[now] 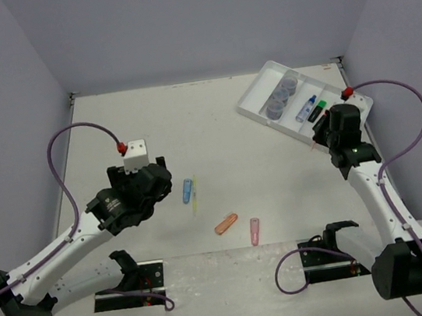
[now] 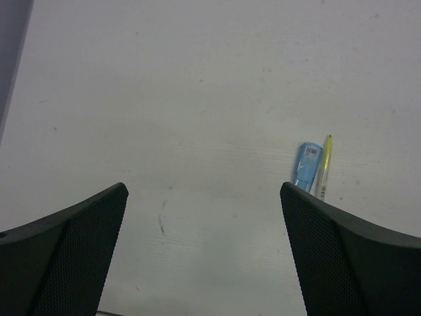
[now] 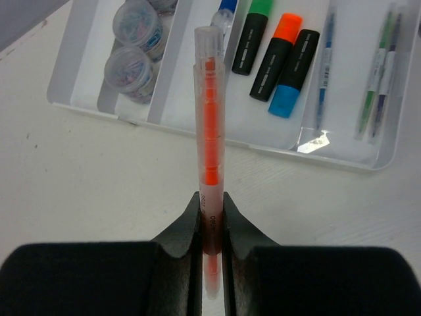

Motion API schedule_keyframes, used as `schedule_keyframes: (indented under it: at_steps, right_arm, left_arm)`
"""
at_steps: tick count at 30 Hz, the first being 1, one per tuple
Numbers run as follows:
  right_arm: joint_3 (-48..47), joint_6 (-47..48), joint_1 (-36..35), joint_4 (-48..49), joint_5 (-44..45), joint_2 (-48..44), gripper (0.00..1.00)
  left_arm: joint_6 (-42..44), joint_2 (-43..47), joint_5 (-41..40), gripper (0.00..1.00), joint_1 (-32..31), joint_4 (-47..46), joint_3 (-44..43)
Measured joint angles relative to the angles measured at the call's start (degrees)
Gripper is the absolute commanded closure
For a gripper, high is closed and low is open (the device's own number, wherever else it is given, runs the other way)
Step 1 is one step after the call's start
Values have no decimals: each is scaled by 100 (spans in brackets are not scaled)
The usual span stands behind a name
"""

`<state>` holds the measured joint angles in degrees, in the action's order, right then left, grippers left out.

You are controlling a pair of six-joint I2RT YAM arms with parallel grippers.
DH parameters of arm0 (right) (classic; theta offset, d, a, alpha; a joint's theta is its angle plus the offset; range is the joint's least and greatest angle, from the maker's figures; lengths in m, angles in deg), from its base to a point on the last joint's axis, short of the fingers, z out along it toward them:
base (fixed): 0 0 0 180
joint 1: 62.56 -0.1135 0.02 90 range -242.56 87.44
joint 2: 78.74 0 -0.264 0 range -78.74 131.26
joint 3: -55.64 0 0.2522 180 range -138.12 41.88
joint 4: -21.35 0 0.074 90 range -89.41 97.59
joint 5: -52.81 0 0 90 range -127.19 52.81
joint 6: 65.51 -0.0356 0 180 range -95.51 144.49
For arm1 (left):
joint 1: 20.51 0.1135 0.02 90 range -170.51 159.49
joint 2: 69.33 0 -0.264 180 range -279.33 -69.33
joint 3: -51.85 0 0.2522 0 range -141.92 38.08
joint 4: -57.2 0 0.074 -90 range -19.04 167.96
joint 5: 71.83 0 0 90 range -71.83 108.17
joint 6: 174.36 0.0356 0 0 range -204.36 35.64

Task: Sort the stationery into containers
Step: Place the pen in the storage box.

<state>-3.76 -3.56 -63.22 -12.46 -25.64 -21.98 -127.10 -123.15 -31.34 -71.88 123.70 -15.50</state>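
Note:
My right gripper (image 3: 210,217) is shut on a clear pen with an orange core (image 3: 209,112). It holds the pen just short of the near rim of the white divided tray (image 3: 217,135). The tray holds round pots (image 3: 131,66), highlighters capped green (image 3: 253,33), orange (image 3: 276,56) and blue (image 3: 293,76), and thin pens (image 3: 378,72). In the top view the right gripper (image 1: 326,140) is at the tray's (image 1: 254,98) near right end. My left gripper (image 2: 202,191) is open and empty. It is left of a blue capsule (image 2: 306,166) and a yellow pen (image 2: 324,164).
On the table lie the blue capsule (image 1: 187,190), the yellow pen (image 1: 195,195), an orange capsule (image 1: 226,223) and a pink capsule (image 1: 255,230). Grey-violet walls close the back and sides. The arm bases stand at the near edge.

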Motion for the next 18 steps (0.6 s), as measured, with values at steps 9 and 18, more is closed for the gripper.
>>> schedule_keyframes:
  at_steps: [9, 18]
  right_arm:
    - [-164, -11, 532, -65, 798, 211, 100]
    - [-167, -44, 1233, -59, 761, 334, 100]
  left_arm:
    - [-451, 208, -370, 0, 29, 327, 101]
    - [-461, 604, -412, 0, 39, 225, 345]
